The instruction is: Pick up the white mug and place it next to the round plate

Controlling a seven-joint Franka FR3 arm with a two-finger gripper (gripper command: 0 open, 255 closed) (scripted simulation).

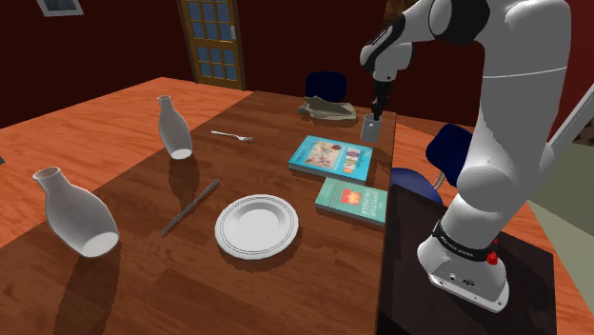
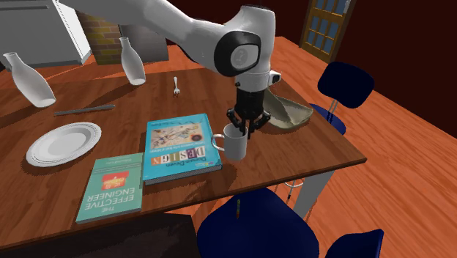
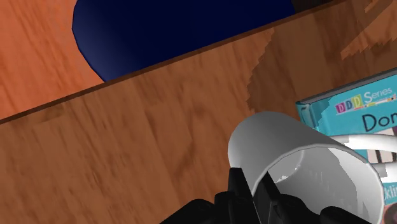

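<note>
Blue chairs [image 2: 346, 82] ring the table [image 2: 307, 146]; walls [image 1: 305, 38] seem maroon.

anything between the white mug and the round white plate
Yes: the light blue Design book lies flat between the white mug, held in the black gripper, and the round white plate; carried high, it likely clears.

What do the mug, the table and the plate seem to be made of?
The mug is plain white with a smooth, faintly glossy wall. It is probably glazed ceramic, though plastic would look the same. The table looks like wood, with brown grain streaks and a polished sheen. The plate is white and smooth with a ringed rim. It is likely ceramic too, but that is not certain.
</note>
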